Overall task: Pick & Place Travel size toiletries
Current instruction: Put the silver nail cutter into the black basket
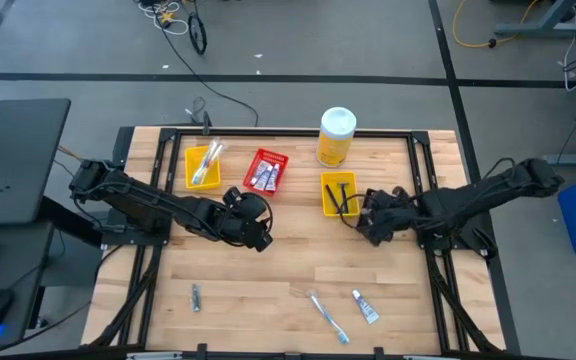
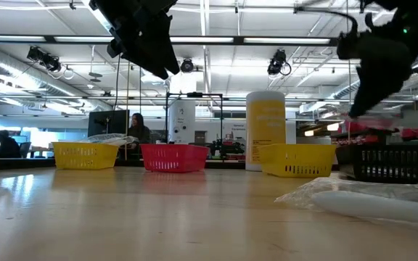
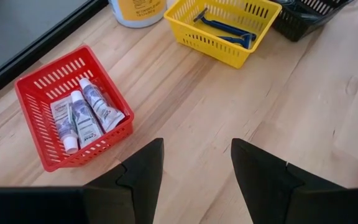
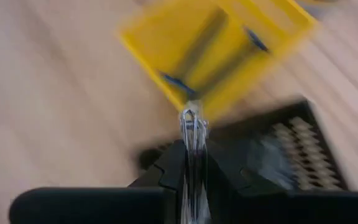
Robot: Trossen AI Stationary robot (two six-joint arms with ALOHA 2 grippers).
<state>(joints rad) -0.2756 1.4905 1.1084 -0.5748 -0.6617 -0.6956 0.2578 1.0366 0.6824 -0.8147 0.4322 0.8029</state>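
A thin, clear-wrapped packet (image 4: 192, 134) is pinched between the closed fingers of the right gripper (image 1: 373, 225), raised above the table just beside the black bin (image 4: 291, 155), which sits next to the yellow razor bin (image 1: 339, 193). The grip looks narrow, so the packet might slip or swing and drop short of the black bin. The left gripper (image 3: 196, 163) hangs open and empty near the red bin (image 3: 73, 112), farther from the black bin.
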